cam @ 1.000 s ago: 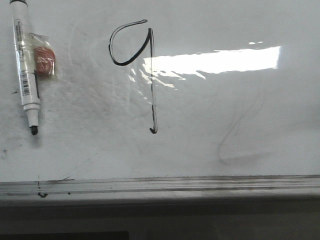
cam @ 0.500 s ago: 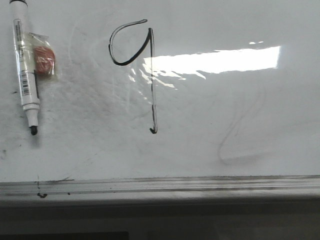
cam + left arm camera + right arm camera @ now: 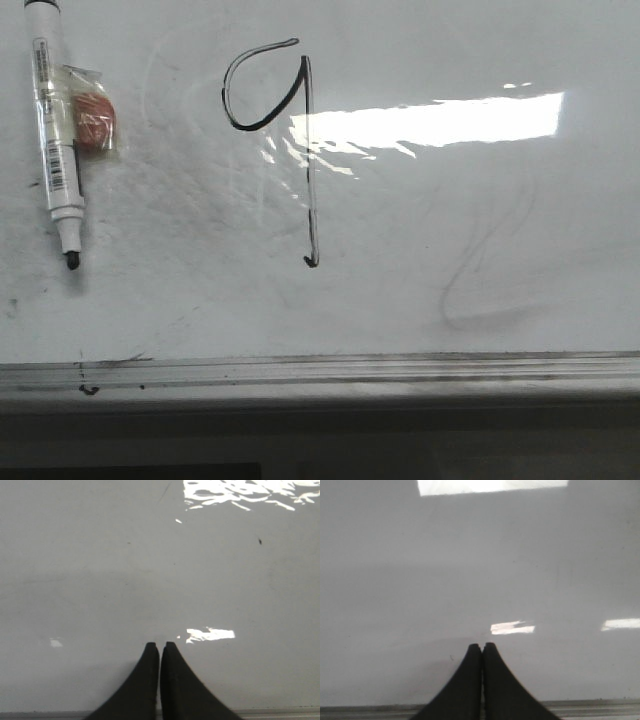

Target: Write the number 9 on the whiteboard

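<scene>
Centrally number 9 [image 3: 285, 140], whiteboard [image 3: 400, 300] rail below

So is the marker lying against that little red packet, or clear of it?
Touching: in the front view the marker overlaps the red packet's clear wrapper edge, with no whiteboard showing between them.

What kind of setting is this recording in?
Likely a lab whiteboard workstation. A glossy whiteboard fills the view, with a drawn number 9, an uncapped marker lying on it, and a grey edge rail.
</scene>
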`<state>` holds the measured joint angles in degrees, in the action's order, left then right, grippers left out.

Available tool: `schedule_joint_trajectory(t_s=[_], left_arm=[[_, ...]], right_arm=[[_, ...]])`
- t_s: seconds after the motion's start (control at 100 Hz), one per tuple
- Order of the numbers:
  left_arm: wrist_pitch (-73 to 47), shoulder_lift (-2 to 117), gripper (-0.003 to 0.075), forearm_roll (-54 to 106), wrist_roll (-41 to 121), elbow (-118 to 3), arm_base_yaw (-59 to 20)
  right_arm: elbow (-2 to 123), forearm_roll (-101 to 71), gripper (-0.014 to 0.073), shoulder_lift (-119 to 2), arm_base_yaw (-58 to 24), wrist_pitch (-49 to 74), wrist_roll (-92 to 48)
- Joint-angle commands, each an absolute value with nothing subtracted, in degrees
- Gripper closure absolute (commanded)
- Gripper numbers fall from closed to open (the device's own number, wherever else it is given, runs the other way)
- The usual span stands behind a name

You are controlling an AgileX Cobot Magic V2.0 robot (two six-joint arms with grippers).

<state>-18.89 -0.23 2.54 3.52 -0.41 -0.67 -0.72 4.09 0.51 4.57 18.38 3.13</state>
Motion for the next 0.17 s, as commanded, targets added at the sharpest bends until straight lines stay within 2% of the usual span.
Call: schedule_joint_trajectory(t_s=[0.0, 0.16], left_arm=[[-16.31, -1.81, 0.0741, 2.75, 3.48, 1.96, -0.60], [-16.31, -1.81, 0.0741, 2.75, 3.48, 1.96, -0.60]], right_arm=[[-1.29, 4.87, 0.0657, 1.83, 4.99, 17.27, 2.52], [-1.29, 4.87, 0.0657, 1.83, 4.99, 17.27, 2.52]])
